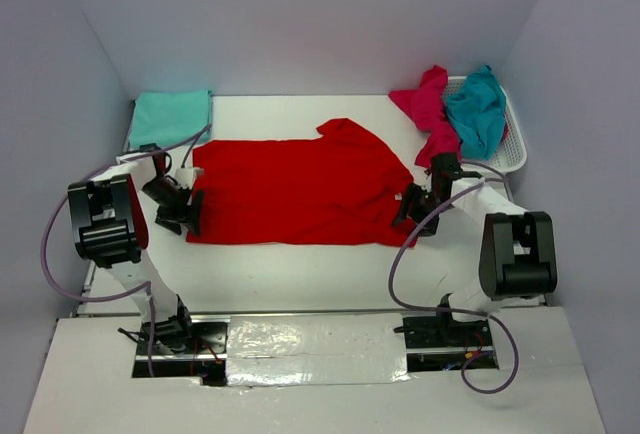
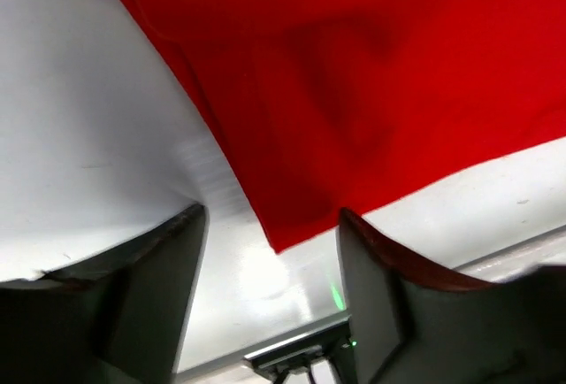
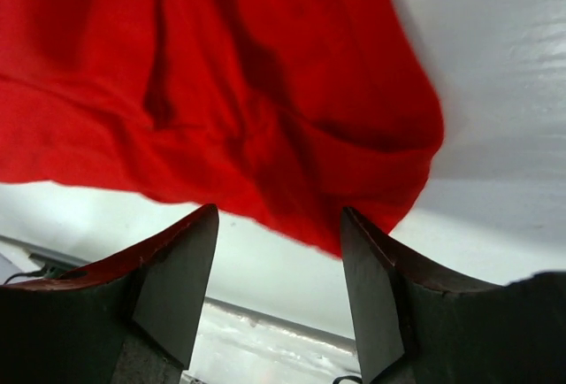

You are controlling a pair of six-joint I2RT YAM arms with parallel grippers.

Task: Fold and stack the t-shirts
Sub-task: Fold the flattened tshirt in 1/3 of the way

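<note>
A bright red t-shirt point(image 1: 300, 189) lies spread flat across the middle of the table. My left gripper point(image 1: 188, 214) stands open at its near left corner, and in the left wrist view that corner point(image 2: 354, 74) reaches in between the fingertips. At the shirt's near right corner my right gripper point(image 1: 406, 212) is open too. The right wrist view shows the bunched red hem point(image 3: 221, 92) just beyond the open gripper point(image 3: 279, 216), not held. A folded teal t-shirt point(image 1: 170, 117) lies at the back left.
A white mesh basket point(image 1: 515, 149) at the back right holds a crumpled magenta t-shirt point(image 1: 425, 104) and a teal t-shirt point(image 1: 477, 109). Grey walls close in the table on three sides. A foil-taped strip point(image 1: 315, 349) runs between the arm bases.
</note>
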